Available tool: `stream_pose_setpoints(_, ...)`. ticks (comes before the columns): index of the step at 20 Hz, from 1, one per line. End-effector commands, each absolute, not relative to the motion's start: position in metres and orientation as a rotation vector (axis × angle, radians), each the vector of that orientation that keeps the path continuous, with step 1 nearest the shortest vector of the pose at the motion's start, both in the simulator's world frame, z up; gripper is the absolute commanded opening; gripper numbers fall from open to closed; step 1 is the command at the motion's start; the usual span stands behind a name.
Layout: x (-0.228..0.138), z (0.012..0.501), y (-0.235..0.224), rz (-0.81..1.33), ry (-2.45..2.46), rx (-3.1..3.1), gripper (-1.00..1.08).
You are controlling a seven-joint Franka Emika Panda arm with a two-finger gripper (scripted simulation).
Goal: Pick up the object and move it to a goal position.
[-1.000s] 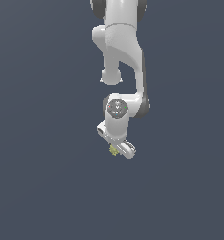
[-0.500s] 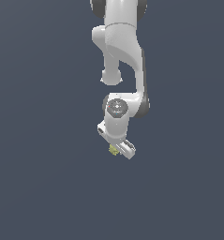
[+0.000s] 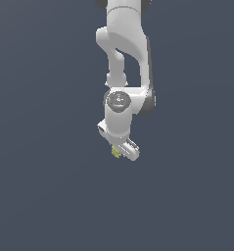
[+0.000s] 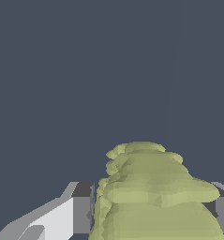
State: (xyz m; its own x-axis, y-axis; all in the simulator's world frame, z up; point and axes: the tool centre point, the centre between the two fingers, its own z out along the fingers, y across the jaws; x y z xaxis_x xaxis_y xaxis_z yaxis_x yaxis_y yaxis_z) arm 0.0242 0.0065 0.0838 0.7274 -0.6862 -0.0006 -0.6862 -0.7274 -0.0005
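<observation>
Wrist view, nearest first: the object (image 4: 155, 197), an olive-yellow lump with a bumpy, layered surface, fills the lower part of the picture. It sits between the two fingers (image 4: 62, 218) of the gripper (image 4: 151, 211), one pad showing on each side of it and both appearing to touch it. Finding: the gripper is pinching the object, jaws closed against its flanks and not pressed fully together. Beyond the lump there is only a flat, unmarked dark grey field; no surface detail, no marker and no other item can be made out.

Exterior view: the white arm (image 3: 123, 59) hangs down from the top of the picture, and its gripper (image 3: 122, 151) is at the lowest point. The object (image 3: 116, 152) shows as a small yellow-green speck at the fingertips, on the side toward the exterior view's left, mostly hidden by the fingers. Whether it hangs clear of the ground cannot be told; the background is uniform and casts no readable shadow.

Assessment of progress: the grasp appears complete. The carry to the goal is judged outstanding or under way; no goal marker is visible in either view, so the remaining travel cannot be estimated. Release or final placement is not yet evidenced.
</observation>
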Motion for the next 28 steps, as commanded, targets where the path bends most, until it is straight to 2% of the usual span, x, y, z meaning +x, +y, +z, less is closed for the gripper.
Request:
stream_pose_setpoints(1, 0.022, 0.104, 0.001, -0.001, 1.160, -2.918, -1.00)
stream_pose_setpoints(21, -0.003, 0.329, -0.065, 0.000, 1.163, -2.918, -1.00)
stream_pose_setpoints(28, -0.008, 0.392, -0.082, 0.000, 1.162, -2.918, -1.00)
